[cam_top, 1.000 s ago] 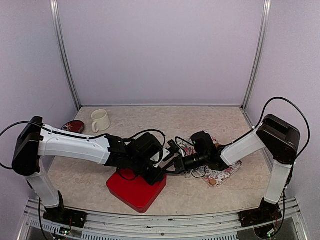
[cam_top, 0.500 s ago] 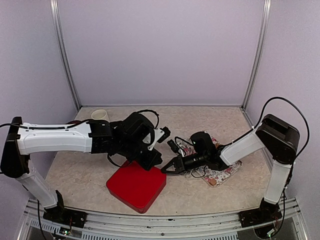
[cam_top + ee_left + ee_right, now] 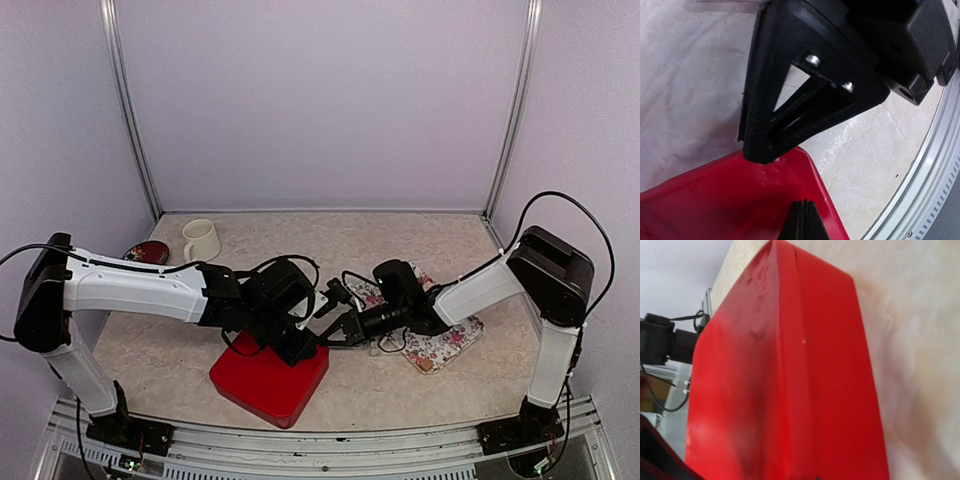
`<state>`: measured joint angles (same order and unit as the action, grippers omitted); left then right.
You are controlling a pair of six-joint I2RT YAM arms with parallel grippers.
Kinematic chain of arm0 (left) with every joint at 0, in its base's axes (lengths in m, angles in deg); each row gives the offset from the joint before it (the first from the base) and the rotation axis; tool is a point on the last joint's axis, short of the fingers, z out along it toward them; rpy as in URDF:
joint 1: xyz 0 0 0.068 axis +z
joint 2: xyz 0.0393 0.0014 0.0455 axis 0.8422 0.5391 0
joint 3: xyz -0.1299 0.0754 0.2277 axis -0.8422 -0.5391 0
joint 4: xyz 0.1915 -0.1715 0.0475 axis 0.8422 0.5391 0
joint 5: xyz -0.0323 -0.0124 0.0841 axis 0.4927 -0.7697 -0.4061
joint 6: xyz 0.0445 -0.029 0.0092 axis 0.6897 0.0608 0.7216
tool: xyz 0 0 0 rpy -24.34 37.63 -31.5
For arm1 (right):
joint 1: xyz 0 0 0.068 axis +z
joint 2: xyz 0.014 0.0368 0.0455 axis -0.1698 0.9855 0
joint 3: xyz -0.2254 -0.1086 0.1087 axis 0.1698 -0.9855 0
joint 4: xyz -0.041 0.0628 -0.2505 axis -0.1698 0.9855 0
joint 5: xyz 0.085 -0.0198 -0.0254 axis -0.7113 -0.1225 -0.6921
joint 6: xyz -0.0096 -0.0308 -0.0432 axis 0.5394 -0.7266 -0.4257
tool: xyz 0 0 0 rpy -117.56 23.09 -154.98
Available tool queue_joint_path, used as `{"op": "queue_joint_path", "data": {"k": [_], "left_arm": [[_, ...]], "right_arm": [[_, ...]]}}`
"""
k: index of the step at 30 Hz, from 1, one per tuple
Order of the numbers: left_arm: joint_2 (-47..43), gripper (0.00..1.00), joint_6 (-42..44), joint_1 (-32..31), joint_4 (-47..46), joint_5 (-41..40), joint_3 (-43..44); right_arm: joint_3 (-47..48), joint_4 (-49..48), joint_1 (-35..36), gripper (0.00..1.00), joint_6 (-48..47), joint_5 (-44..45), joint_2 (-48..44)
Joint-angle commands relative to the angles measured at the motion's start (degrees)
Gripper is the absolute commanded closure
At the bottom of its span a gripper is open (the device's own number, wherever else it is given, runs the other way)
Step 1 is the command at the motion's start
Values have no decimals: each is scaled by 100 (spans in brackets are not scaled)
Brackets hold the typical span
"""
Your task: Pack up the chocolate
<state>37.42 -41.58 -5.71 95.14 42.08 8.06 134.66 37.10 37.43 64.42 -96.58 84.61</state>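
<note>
The red box (image 3: pixel 268 378) sits near the front of the table with its lid on. No chocolate shows on it or in the wrist views. A small tan piece (image 3: pixel 425 366) lies at the near edge of the floral tray (image 3: pixel 447 345). My left gripper (image 3: pixel 300 345) is shut and empty, its tips (image 3: pixel 805 222) over the red lid (image 3: pixel 715 200) near its corner. My right gripper (image 3: pixel 335 332) reaches in from the right. Its fingers (image 3: pixel 790 110) touch the lid's edge, almost shut. The box side (image 3: pixel 805 390) fills the right wrist view.
A cream mug (image 3: pixel 200 240) stands at the back left, with a dark red oval object (image 3: pixel 145 252) beside it. The floral tray lies under my right forearm. The aluminium front rail (image 3: pixel 935 165) runs close to the box.
My left arm lifted and swung back, then came down again onto the lid. My right gripper barely moved, staying by the box's far right corner. The box shifted slightly left.
</note>
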Motion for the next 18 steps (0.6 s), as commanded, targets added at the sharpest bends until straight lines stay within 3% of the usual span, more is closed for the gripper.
{"op": "queue_joint_path", "data": {"k": [1, 5, 9, 11, 13, 18], "left_arm": [[-766, 95, -278, 417, -90, -169, -271], [-1644, 57, -746, 891, -446, -339, -961], [-2567, 31, -1124, 1511, -585, -242, -1719], [-2957, 11, -1194, 1757, -525, -142, -2010], [-3235, 5, -1295, 1901, -347, -160, -2223], [-3540, 3, -1646, 2051, -248, -169, -2631]], "right_arm": [[321, 1821, 53, 100, -803, 1067, 586], [1121, 2508, -27, 98, -1421, 1737, 824], [1853, 2749, -194, 75, -1732, 1973, 814], [2083, 2811, -273, 60, -1770, 1986, 676], [2192, 2893, -304, 48, -1806, 2017, 484], [1942, 2948, -309, 35, -1769, 1782, -108]]}}
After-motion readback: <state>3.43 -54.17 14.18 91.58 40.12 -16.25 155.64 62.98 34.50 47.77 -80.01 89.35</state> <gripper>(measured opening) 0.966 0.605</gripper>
